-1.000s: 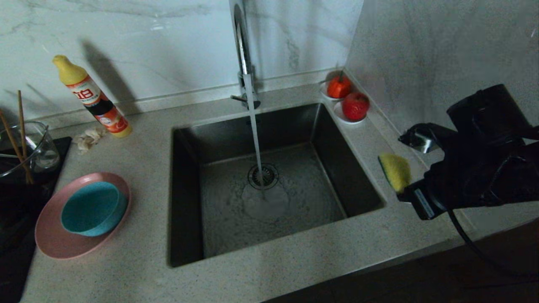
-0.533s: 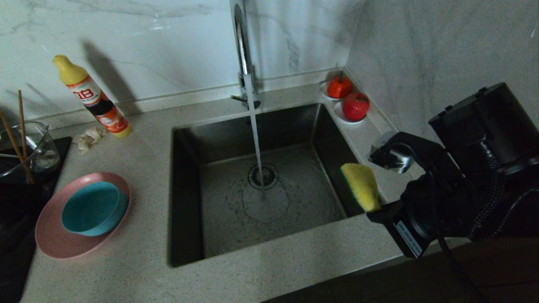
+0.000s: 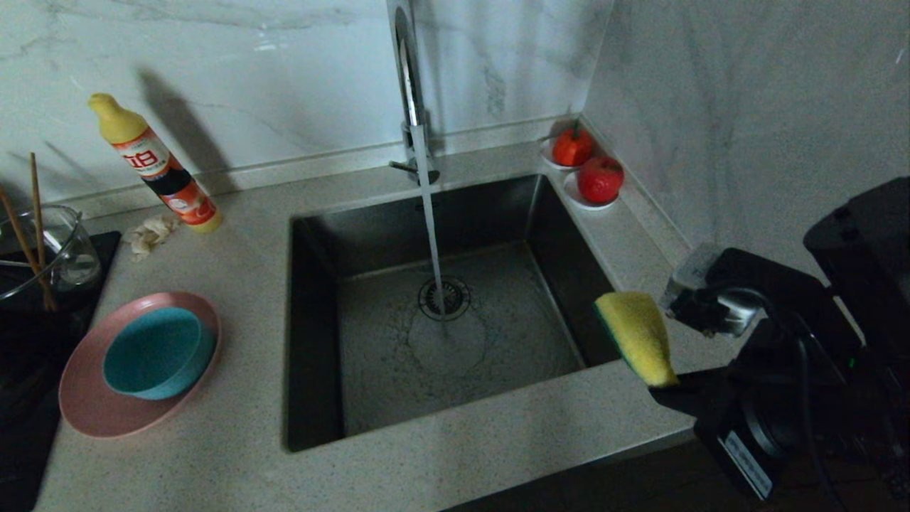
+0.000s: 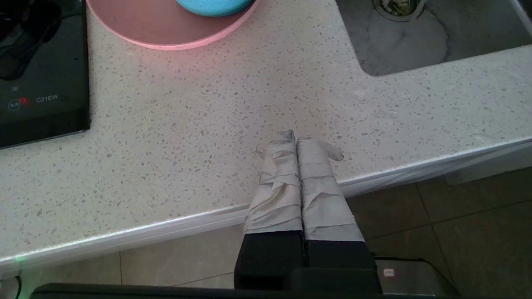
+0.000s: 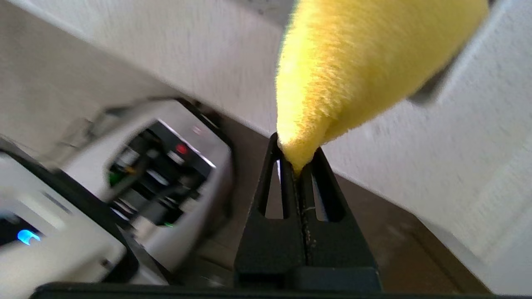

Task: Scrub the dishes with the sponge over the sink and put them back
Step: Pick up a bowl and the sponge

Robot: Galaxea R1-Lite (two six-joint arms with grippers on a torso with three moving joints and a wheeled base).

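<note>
The yellow sponge [image 3: 636, 336] with a dark green face hangs above the sink's near right corner, pinched at one end by my right gripper [image 3: 665, 387], which is shut on it; the sponge [image 5: 357, 66] fills the right wrist view above the gripper [image 5: 296, 160]. The pink plate [image 3: 89, 409] lies on the counter left of the sink [image 3: 370, 334] with the teal bowl [image 3: 158, 352] in it. My left gripper [image 4: 296, 141] is shut and empty, parked over the counter's front edge, with the plate [image 4: 166, 29] and bowl [image 4: 214, 6] beyond it.
Water runs from the chrome tap [image 3: 409, 85] onto the drain [image 3: 444, 297]. A yellow-capped detergent bottle [image 3: 153, 165] and a beige cloth wad [image 3: 148, 233] stand behind the plate. A glass pot with chopsticks [image 3: 43, 256] sits on a black cooktop [image 4: 41, 83]. Two saucers of red fruit [image 3: 599, 179] fill the back right corner.
My right arm swung the sponge left over the sink's right rim, then drew back down toward the counter's front right corner. Nothing else moved.
</note>
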